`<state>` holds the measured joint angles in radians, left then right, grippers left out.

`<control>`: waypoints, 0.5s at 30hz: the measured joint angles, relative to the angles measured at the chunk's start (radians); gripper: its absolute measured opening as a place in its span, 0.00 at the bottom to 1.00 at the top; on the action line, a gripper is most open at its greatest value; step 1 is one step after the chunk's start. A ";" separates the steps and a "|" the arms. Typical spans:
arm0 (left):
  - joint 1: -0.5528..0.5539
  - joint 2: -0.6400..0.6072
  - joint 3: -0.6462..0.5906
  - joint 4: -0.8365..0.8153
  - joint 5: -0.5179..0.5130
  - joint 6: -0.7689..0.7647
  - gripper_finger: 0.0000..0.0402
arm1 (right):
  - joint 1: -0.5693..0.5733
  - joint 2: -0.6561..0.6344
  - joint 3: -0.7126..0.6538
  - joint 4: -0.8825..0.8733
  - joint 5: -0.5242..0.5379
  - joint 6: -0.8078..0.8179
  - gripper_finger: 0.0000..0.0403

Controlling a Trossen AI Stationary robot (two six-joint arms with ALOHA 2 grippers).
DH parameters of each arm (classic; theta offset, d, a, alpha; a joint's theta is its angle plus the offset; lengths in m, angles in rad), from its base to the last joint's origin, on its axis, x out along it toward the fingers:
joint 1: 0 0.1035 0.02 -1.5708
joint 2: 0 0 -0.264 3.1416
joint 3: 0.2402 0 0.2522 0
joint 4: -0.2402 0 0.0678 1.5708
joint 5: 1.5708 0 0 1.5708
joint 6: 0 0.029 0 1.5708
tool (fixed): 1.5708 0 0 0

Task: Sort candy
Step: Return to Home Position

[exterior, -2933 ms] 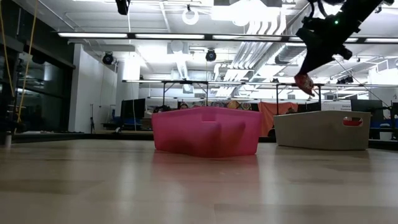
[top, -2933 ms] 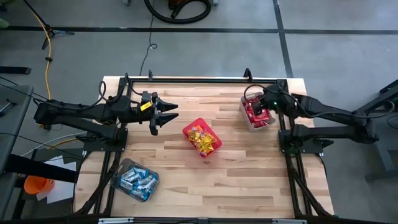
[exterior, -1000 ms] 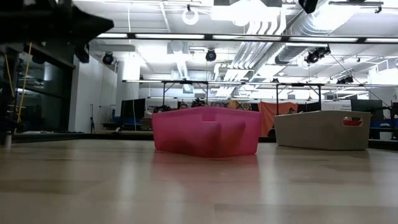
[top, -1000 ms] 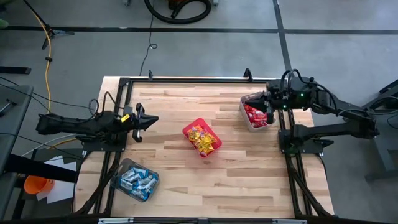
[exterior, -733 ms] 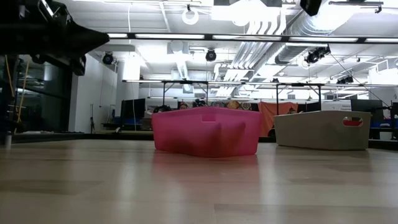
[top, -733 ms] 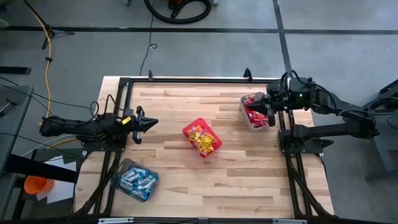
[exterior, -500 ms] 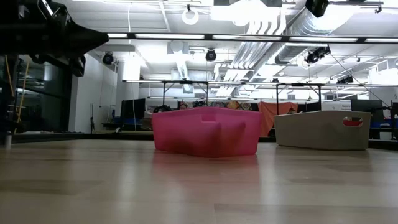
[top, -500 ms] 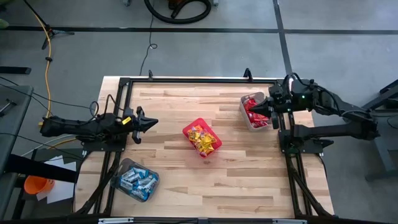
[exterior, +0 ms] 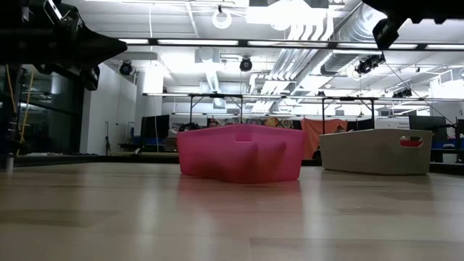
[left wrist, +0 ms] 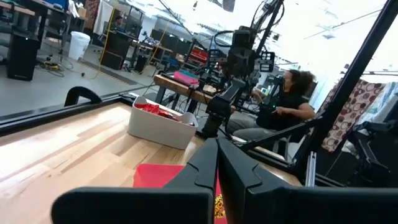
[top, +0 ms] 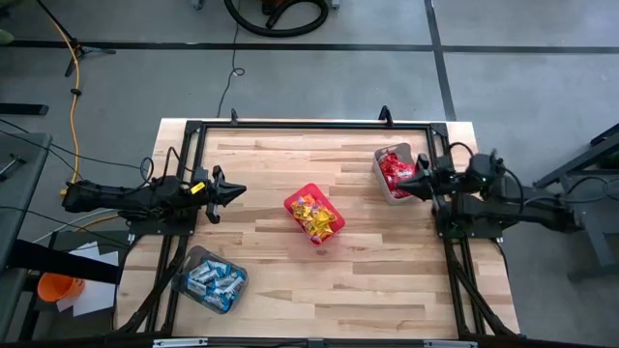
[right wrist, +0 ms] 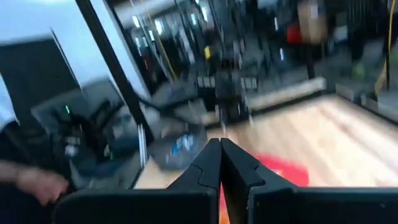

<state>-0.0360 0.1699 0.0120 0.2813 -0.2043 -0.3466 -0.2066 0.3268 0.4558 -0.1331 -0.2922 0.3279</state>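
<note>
High: candy [top: 315, 215] is all binned. Red sits in grey bin [top: 378, 178], yellow in red bin [top: 293, 201], blue-white in clear tub [top: 186, 265]; none visible loose on worktop [top: 290, 290]. Left gripper [top: 235, 190] at left edge, right gripper [top: 401, 181] beside grey bin.
Low: bins and both grippers show.
Wrists: both grippers pressed together, empty.
Packets likely light, crinkly, slick; pinch a flat edge.

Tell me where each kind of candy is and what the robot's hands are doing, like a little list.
red candy: in the grey tub, on the right
yellow candy: in the red bin, in the middle
blue-and-white candy: in the clear tub, on the left
left hand: shut, holding nothing
right hand: shut, holding nothing, by the grey tub
</note>
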 joint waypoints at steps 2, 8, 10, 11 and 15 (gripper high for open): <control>0.000 0.000 0.000 0.000 0.000 0.000 0.00 | 0.000 -0.035 -0.071 0.134 0.017 0.001 0.00; 0.000 0.000 0.000 0.000 0.000 0.000 0.00 | 0.028 0.010 -0.254 0.519 0.057 0.104 0.00; 0.000 0.000 0.001 0.000 0.000 0.000 0.00 | 0.063 0.044 -0.289 0.569 0.065 0.117 0.00; 0.000 0.000 0.001 0.000 0.000 0.000 0.00 | 0.086 0.059 -0.300 0.581 0.084 0.116 0.00; 0.000 0.000 0.001 0.000 0.000 0.000 0.00 | 0.182 0.082 -0.310 0.575 0.170 0.066 0.00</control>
<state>-0.0359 0.1699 0.0128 0.2813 -0.2043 -0.3468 -0.0242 0.4089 0.1459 0.4415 -0.1227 0.3943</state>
